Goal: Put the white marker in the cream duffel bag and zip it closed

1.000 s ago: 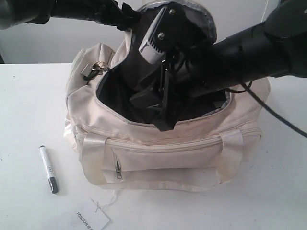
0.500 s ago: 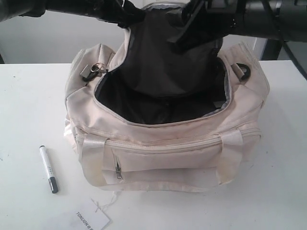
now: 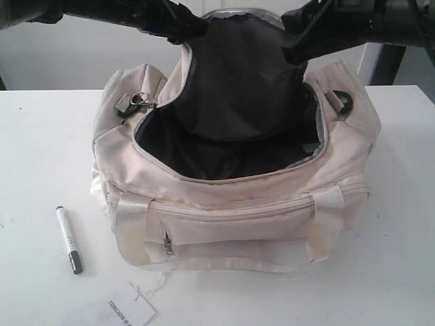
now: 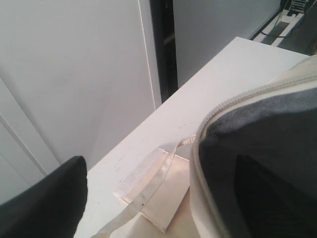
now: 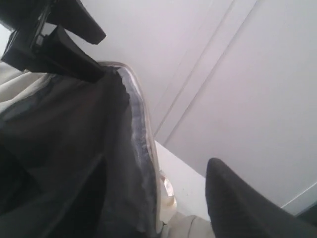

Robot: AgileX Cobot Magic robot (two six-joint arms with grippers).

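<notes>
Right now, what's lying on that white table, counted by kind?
bag: 1
marker: 1
paper tag: 1
Total: 3

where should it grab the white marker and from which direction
Grip the white marker at mid-barrel, coming straight down from above with the jaws across its width. It lies flat on the table, clear of the cream duffel bag, with bare surface along both long sides. The middle likely balances best and keeps away from the paper tag near its black cap.
</notes>
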